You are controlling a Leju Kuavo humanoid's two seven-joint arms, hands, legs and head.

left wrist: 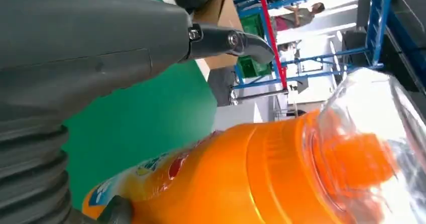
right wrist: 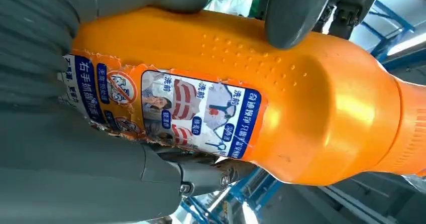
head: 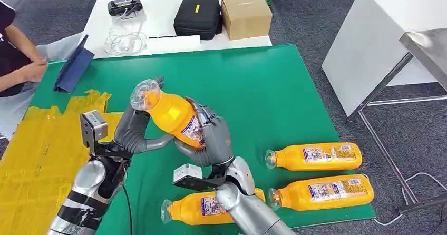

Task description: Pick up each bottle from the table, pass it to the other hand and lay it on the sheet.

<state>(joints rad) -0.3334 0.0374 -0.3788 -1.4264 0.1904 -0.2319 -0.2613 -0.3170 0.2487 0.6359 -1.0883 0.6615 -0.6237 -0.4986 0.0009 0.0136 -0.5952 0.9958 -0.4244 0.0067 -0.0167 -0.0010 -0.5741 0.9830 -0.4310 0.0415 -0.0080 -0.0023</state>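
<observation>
My right hand (head: 213, 140) grips an orange bottle (head: 171, 114) with a clear cap, tilted above the green mat (head: 253, 82); its fingers (right wrist: 296, 10) wrap the labelled body (right wrist: 301, 98). My left hand (head: 134, 132) cups the bottle's upper part with its fingers behind the neck. In the left wrist view a finger (left wrist: 100, 38) stands apart from the bottle (left wrist: 241, 179). The yellow sheet (head: 42, 145) lies to the left. Three more orange bottles lie on the mat: two at the right (head: 316, 156) (head: 321, 192) and one under my right forearm (head: 195, 209).
A person (head: 16, 56) sits at the far left beside a blue folder (head: 74, 66). A black case (head: 197, 16) and a cardboard box (head: 245, 13) stand on the white table behind. A metal table (head: 427, 50) is at the right.
</observation>
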